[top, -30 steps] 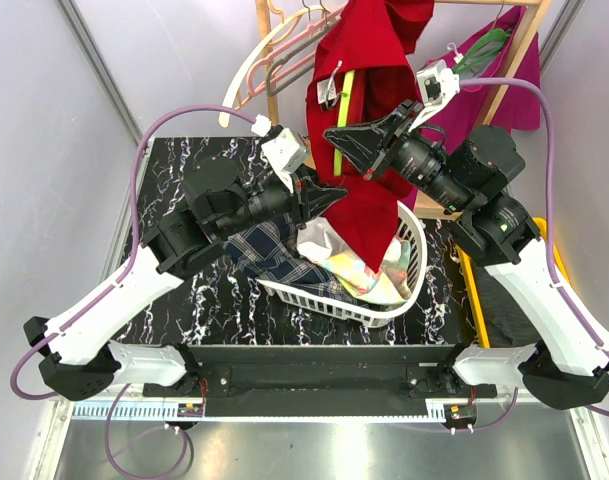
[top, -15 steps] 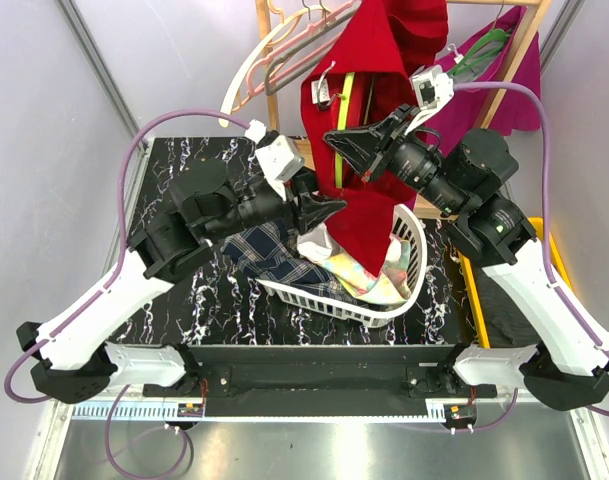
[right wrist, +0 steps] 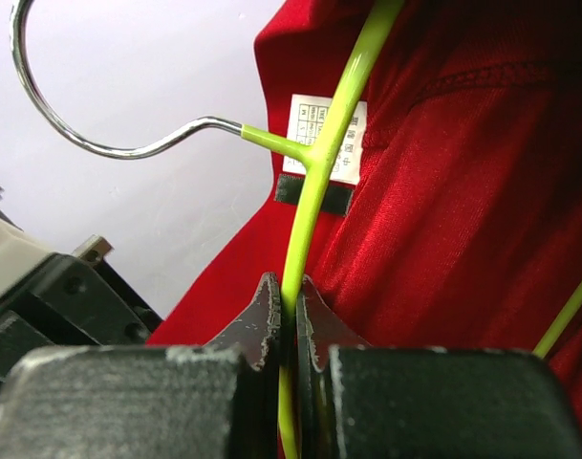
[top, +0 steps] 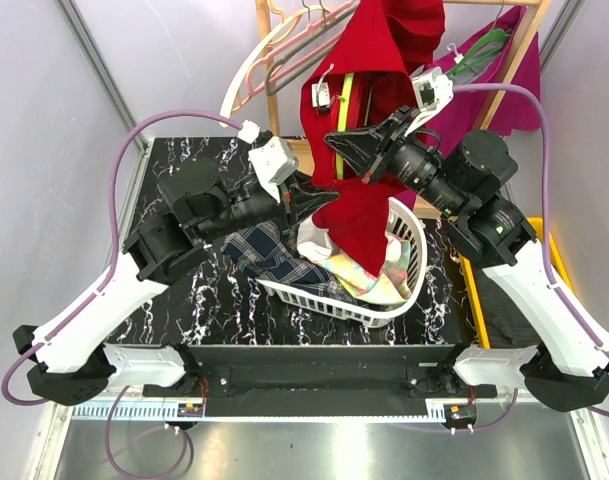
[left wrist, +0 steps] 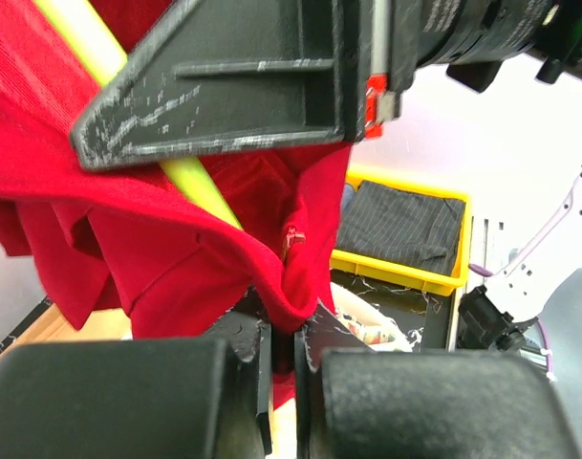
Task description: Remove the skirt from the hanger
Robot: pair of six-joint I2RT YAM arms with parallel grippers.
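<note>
Right wrist view: the lime-green plastic hanger [right wrist: 321, 143] is clamped by the right gripper [right wrist: 286, 296]. Below it, the red fabric skirt [left wrist: 157, 239] is pinched at a fold by the left gripper [left wrist: 283, 330].

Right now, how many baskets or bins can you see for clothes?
2. A white laundry basket sits on the table, with clothes in it; a yellow bin stands on the table's right side, holding a dark garment. Others may be hidden.
</note>
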